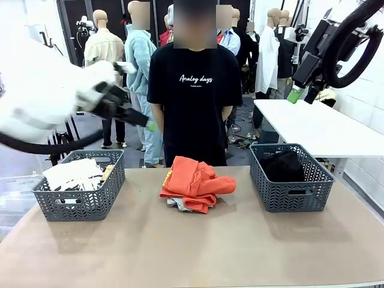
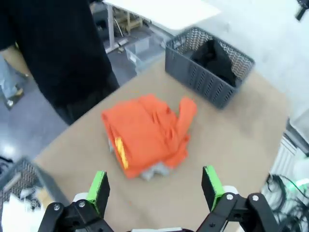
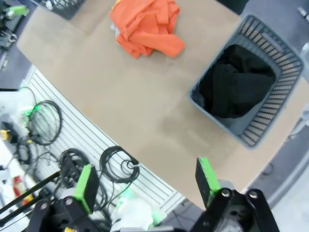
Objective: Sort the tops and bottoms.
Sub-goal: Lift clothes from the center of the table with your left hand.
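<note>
Seeing table (image 1: 192, 252) carrying right basket (image 1: 292, 195) with black bottoms (image 1: 282, 165) filling it. Seeing orange top (image 1: 195, 180) piled over grey top (image 1: 176, 204) at centre, white T-shirt (image 1: 72, 174) lying in left basket (image 1: 81, 201). Hovering left gripper (image 2: 155, 186) and right gripper (image 3: 147, 182) above, both released, grasping nothing.
</note>
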Robot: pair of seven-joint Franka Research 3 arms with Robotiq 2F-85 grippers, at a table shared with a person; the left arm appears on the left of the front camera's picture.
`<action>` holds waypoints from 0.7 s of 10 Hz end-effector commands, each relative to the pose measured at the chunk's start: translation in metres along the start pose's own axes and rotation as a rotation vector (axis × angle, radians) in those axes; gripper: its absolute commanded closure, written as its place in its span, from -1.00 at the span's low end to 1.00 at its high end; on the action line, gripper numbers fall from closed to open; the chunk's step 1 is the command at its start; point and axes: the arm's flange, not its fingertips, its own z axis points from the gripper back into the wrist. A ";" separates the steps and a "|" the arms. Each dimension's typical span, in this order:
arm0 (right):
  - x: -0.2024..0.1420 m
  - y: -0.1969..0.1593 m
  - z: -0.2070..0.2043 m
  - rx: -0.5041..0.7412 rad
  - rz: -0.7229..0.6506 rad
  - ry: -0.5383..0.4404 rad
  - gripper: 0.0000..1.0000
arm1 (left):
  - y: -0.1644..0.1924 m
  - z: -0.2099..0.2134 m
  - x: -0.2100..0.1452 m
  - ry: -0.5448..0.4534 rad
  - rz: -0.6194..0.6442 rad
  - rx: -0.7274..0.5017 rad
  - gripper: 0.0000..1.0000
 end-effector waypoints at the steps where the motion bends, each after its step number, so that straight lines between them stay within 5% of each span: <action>1: -0.002 0.001 0.001 -0.003 -0.006 0.011 -1.00 | 0.017 -0.087 0.034 0.063 -0.075 -0.011 -1.00; 3: -0.002 0.001 0.001 -0.003 -0.006 0.011 -1.00 | 0.024 -0.159 0.043 0.211 -0.049 0.008 -1.00; 7: -0.002 0.001 0.001 -0.003 -0.006 0.011 -1.00 | 0.026 -0.199 0.062 0.327 -0.042 0.093 -1.00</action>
